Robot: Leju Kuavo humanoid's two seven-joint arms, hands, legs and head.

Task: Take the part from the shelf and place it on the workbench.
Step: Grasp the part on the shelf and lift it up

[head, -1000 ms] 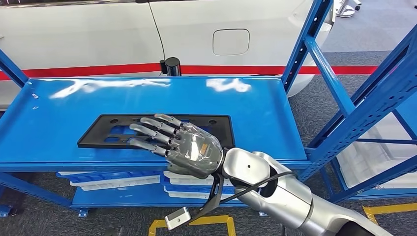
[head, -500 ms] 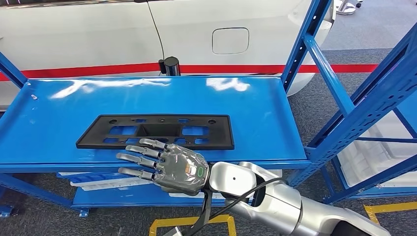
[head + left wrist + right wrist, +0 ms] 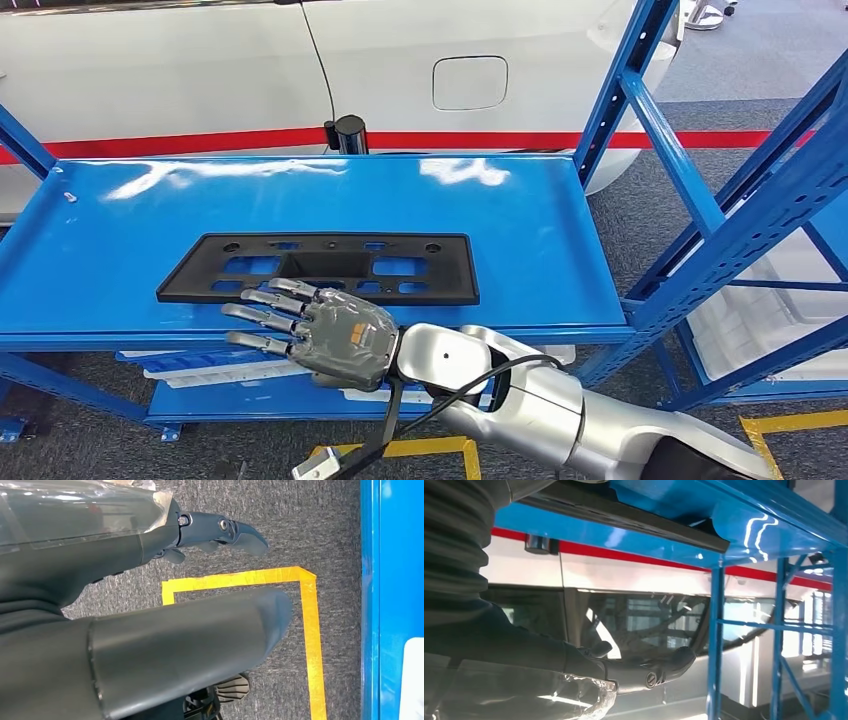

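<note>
Head view. I see the part (image 3: 320, 268), a flat black rectangular plate with several rectangular cut-outs and small round holes along its far edge. It lies flat on the blue shelf (image 3: 520, 230), near the shelf's front edge and somewhat left of centre, its long axis running parallel to that front edge. My right hand (image 3: 320, 330) sits at the shelf's front edge, just in front of the part, fingers spread apart and pointing left, holding nothing; the fingertips overlap the part's near edge, and I cannot tell whether they touch it. Beyond the shelf's back edge stands a white car body (image 3: 200, 60) with a red stripe. Grey carpet (image 3: 650, 220) lies to the right, and yellow floor tape (image 3: 790, 425) shows low on the right.

Left wrist view. My left hand (image 3: 150, 605) hangs over grey carpet marked with a yellow tape outline (image 3: 310, 630). Its thumb and fingers are apart, with nothing between them.

Right wrist view. I look from above the shelf's front lip; the part's dark edge (image 3: 624, 517) rests on the blue surface. A finger of my right hand (image 3: 649, 672) extends free in front of the car.
</note>
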